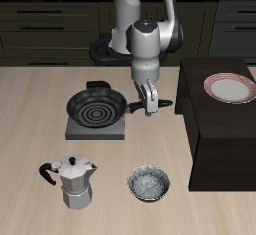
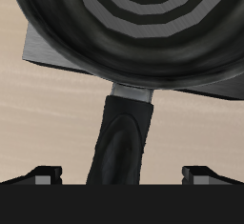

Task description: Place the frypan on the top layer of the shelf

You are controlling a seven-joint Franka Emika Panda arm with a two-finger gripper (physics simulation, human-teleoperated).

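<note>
The frypan [image 1: 97, 107], round and black with a ringed bottom, sits on the flat grey burner plate [image 1: 97, 129]. Its long black handle [image 1: 160, 101] points toward the shelf [image 1: 215, 139], a large dark boxy unit with a flat top. My gripper [image 1: 150, 105] hangs over the handle, open and holding nothing. In the wrist view the frypan [image 2: 133, 28] fills the frame, and its handle [image 2: 122, 142] runs between my two spread fingertips [image 2: 43, 173]. My gripper [image 2: 122, 175] straddles the handle without touching it.
A pink-rimmed white plate [image 1: 228, 87] lies on the shelf's top. A moka pot [image 1: 72, 182] and a small speckled grey bowl [image 1: 149, 184] stand near the table's front edge. The burner plate's corner [image 2: 48, 51] shows in the wrist view.
</note>
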